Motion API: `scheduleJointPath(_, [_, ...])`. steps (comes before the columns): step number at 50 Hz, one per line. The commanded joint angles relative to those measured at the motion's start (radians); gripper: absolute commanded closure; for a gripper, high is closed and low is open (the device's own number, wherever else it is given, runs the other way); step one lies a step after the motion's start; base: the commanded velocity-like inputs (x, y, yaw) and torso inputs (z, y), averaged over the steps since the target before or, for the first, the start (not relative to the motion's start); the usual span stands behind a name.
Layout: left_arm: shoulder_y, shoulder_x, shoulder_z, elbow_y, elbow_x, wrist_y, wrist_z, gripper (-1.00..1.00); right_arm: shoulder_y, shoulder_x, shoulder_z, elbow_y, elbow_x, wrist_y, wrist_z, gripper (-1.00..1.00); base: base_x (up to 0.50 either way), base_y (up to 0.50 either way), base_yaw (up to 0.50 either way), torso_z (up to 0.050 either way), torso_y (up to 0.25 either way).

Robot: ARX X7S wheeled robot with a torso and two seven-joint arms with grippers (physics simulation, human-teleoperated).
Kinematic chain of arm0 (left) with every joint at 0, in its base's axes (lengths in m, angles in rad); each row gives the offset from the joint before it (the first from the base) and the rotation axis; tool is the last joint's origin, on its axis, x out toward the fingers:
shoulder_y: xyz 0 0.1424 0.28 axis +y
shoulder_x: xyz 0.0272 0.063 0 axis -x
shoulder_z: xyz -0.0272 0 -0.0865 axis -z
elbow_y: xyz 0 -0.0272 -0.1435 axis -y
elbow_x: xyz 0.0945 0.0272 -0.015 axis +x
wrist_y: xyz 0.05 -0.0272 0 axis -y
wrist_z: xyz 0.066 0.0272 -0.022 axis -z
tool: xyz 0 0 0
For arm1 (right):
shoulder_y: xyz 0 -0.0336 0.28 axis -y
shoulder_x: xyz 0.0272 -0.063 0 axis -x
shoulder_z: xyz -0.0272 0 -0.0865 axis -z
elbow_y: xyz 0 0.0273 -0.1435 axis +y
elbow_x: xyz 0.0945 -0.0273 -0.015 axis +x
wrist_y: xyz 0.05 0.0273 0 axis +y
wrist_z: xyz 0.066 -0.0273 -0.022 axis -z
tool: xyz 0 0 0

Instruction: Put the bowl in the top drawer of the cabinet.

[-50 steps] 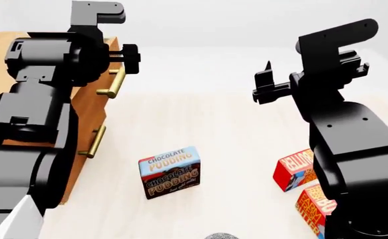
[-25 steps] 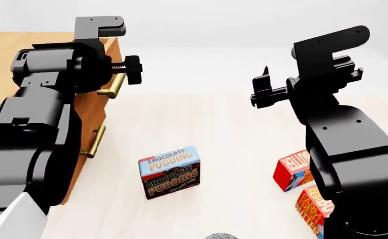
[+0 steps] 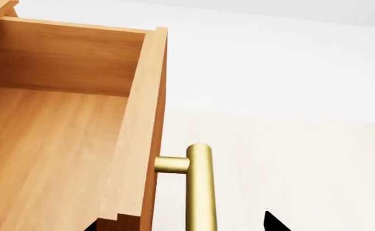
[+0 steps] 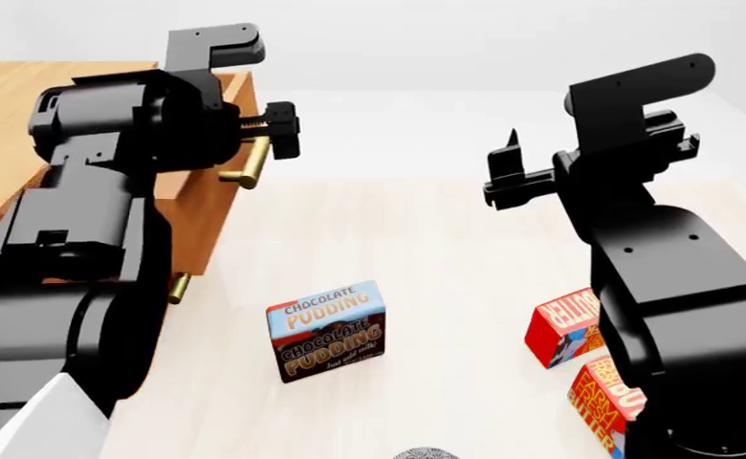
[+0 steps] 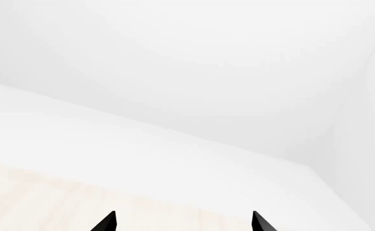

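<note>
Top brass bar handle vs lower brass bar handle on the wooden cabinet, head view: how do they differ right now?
The top brass bar handle sits further out from the light-brown wooden cabinet, since its drawer is pulled open; the lower brass bar handle stays close to the cabinet front. The top handle lies by the left gripper; the lower one is mostly hidden behind the left arm. Both are the same brass colour.

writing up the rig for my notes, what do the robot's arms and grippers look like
Both arms are matte black with blocky, rounded housings and small screw holes. The left arm has a ribbed black knob near its gripper. The right arm carries an angular bracket on top. The right gripper shows only two pointed black fingertips. No cables or markings are visible.
</note>
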Motion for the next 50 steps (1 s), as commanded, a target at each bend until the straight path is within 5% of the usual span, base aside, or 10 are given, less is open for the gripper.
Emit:
scheduleJointPath(1, [0.074,0.041,-0.022,0.162,-0.061,-0.102,0.002,-1.0,-0.01,0.007,0.01,-0.018,0.008,0.009,0.0,-1.0,0.0,0.0,0.0,0.0,0.0])
scheduleJointPath(39, [0.167,0.049,0.329,0.231,-0.636,-0.066,-0.219,-1.0,-0.057,0.036,0.04,-0.038,0.033,0.005,-0.009,-1.0,0.0,0.0,0.0,0.0,0.0])
scheduleJointPath(50, [0.194,0.043,0.348,0.282,-0.774,-0.085,-0.274,-1.0,-0.055,0.035,0.032,-0.025,0.032,-0.001,-0.004,-1.0,0.0,0.0,0.0,0.0,0.0])
